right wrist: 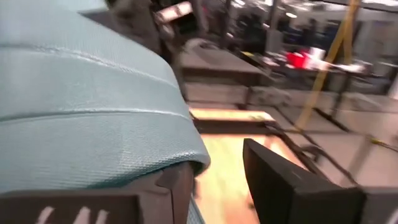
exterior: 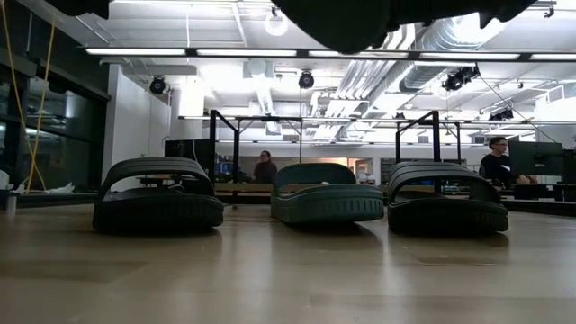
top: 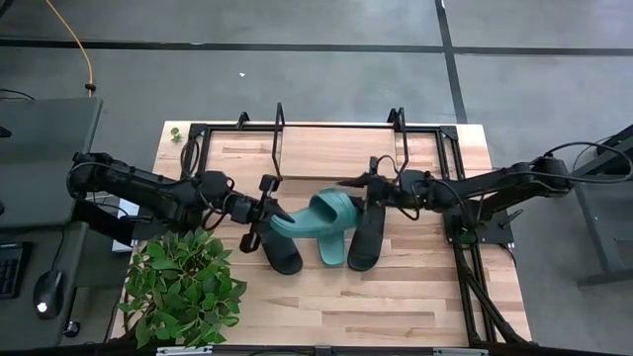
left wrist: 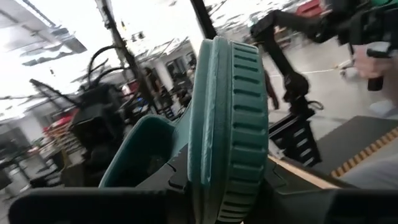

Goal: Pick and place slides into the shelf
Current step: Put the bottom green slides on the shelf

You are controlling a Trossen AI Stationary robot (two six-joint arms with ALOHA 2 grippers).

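One teal slide (top: 315,218) is lifted above the table between both arms, with its sole on edge in the left wrist view (left wrist: 230,112). My left gripper (top: 265,210) is shut on its left end. My right gripper (top: 354,186) is open at its strap end. On the table below stand two black slides (top: 283,253) (top: 363,242) and the second teal slide (top: 333,247); the low view shows these three in a row on their soles (exterior: 157,198) (exterior: 326,193) (exterior: 445,202). The shelf (top: 336,150) stands at the far edge. My left gripper pinches the teal slide's sole at the end away from the strap (left wrist: 214,186), one finger on the footbed side and one on the ribbed tread side. It comes level from the table's left. The slide is lifted clear, on edge. My right gripper is open; one finger (right wrist: 171,186) lies against the slide's wide teal strap (right wrist: 93,118), while the other finger (right wrist: 292,186) stands apart with bare gap between. It comes from the table's right. Whether the finger bears the slide I cannot tell.
A leafy green plant (top: 183,287) stands at the near left corner. The shelf's black upright end frames (top: 279,129) (top: 401,129) rise at the far side, also seen in the low view (exterior: 216,135) (exterior: 436,135). People sit in the room beyond (exterior: 265,166).
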